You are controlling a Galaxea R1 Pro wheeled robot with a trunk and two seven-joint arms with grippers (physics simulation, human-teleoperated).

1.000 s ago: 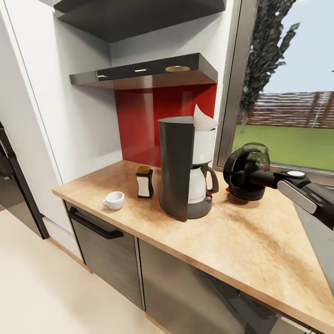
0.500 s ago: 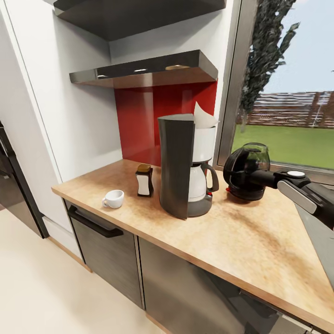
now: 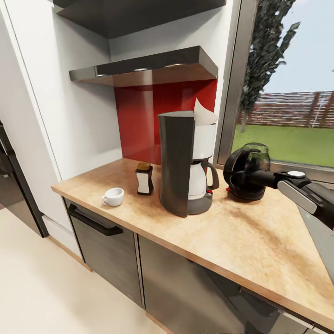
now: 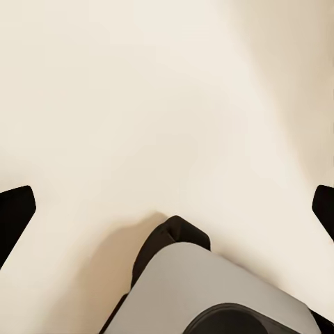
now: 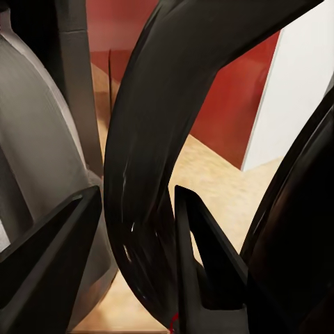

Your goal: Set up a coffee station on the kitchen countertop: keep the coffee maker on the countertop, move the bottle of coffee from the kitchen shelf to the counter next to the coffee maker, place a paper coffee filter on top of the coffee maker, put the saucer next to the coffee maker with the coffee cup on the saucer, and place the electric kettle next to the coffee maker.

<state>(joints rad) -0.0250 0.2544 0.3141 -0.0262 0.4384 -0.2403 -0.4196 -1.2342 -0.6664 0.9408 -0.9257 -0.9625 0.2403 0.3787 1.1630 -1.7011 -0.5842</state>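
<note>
The coffee maker (image 3: pixel 178 162) stands on the kitchen countertop (image 3: pixel 241 236) with the paper coffee filter (image 3: pixel 204 113) sticking out of its top. Left of it are the bottle of coffee (image 3: pixel 144 178) and the white coffee cup (image 3: pixel 113 196), which rests directly on the wood. The saucer is out of view. Right of the machine is the electric kettle (image 3: pixel 246 170), with my right gripper (image 3: pixel 255 175) shut on its black handle (image 5: pixel 146 174), one finger (image 5: pixel 49 264) on each side. My left gripper (image 4: pixel 167 209) hangs open over cream floor.
The glossy black kitchen shelf (image 3: pixel 148 68) and red splashback (image 3: pixel 153 120) are behind the machine, with a window (image 3: pixel 287 116) to the right. Grey cabinet fronts (image 3: pixel 106 250) sit under the worktop. A dark appliance (image 3: pixel 9 185) stands at the far left.
The view has sunk slightly: shelf, coffee maker, bottle and cup sit a little higher in the picture. The kettle and right arm keep their place in the picture.
</note>
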